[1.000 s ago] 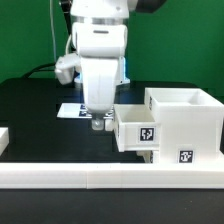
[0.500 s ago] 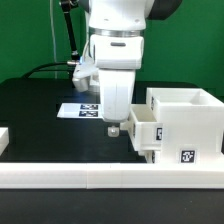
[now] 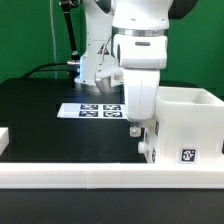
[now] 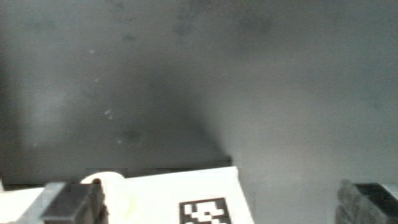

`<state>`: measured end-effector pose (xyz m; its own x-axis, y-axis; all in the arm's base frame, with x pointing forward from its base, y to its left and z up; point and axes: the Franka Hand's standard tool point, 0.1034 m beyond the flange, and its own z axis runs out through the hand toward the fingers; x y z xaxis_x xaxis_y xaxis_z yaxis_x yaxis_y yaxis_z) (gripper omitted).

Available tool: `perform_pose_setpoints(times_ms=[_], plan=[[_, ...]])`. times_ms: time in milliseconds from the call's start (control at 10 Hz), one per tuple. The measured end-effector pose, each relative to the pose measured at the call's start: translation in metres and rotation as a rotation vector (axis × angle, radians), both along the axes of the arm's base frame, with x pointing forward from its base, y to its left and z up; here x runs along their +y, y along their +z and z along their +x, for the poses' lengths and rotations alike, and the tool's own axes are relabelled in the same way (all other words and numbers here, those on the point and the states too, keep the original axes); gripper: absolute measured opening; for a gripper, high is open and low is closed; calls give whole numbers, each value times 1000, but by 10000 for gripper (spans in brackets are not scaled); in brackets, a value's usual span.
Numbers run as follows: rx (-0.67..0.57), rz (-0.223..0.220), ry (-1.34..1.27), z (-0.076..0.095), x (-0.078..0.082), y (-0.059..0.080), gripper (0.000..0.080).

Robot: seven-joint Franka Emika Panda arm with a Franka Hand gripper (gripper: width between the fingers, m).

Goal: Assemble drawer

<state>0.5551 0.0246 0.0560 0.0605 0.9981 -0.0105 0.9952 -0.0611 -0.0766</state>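
Note:
The drawer's white casing [image 3: 190, 125] stands at the exterior view's right, with a tag low on its front. One small tray [image 3: 148, 146] sits almost fully inside it, with only its front edge showing. My gripper [image 3: 137, 129] hangs right against that front. In the wrist view the tray's white face [image 4: 169, 195] with a tag and its knob [image 4: 98, 181] lies between my fingers [image 4: 80, 203]. The fingers stand wide apart and do not clamp it; my gripper [image 4: 222, 205] is open. The second tray's front shows below the first tray.
The marker board [image 3: 95, 109] lies on the black table behind my arm. A long low white rail [image 3: 90, 178] runs along the front edge, and another white piece [image 3: 4, 137] sits at the left edge. Cables hang at the back left.
My arm has moved toward the exterior view's right. The tray that stuck out of the casing has slid into it with the gripper at its front.

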Motion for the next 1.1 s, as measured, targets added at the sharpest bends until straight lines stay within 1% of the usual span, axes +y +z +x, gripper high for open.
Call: perform_pose_setpoints(times_ms=[100, 200, 400, 500, 600, 1100], plan=[[3, -1, 2, 0, -6, 0, 649], [14, -2, 7, -2, -16, -1, 649], [27, -4, 35, -2, -41, 1, 649], [22, -8, 29, 0, -53, 5, 649], [11, -11, 22, 2, -57, 10, 649], [17, -9, 23, 0, -56, 7, 649]])
